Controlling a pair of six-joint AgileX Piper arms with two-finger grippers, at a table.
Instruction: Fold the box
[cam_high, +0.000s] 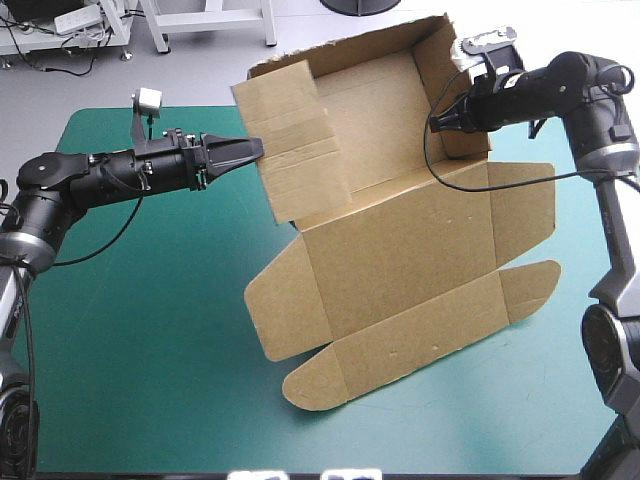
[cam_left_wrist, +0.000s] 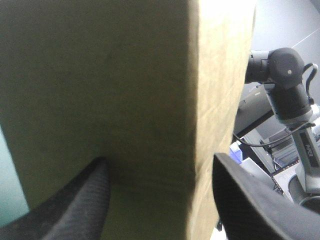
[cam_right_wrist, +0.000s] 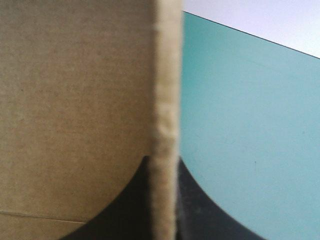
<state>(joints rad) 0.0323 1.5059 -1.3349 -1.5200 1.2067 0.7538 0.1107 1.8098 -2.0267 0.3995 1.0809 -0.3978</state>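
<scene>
Nearest, the lid of the brown box (cam_high: 400, 250) is hanging open above the teal-green counter (cam_high: 150, 350). Farther back, its left wall is straddled by the spread left gripper (cam_high: 255, 149); its right wall is pinched by the right gripper (cam_high: 436, 122).

1. The left arm (cam_high: 100, 175) is being held level, with the left gripper (cam_high: 250, 150) being spread wide at the box's (cam_high: 400, 250) raised left wall.
2. The right arm (cam_high: 590, 110) is being bent at the elbow, with the right gripper (cam_high: 435, 122) being clamped on the box's raised right wall.

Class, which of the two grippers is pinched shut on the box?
The right gripper: it clamps a wall of the box; the left gripper stands open.
</scene>
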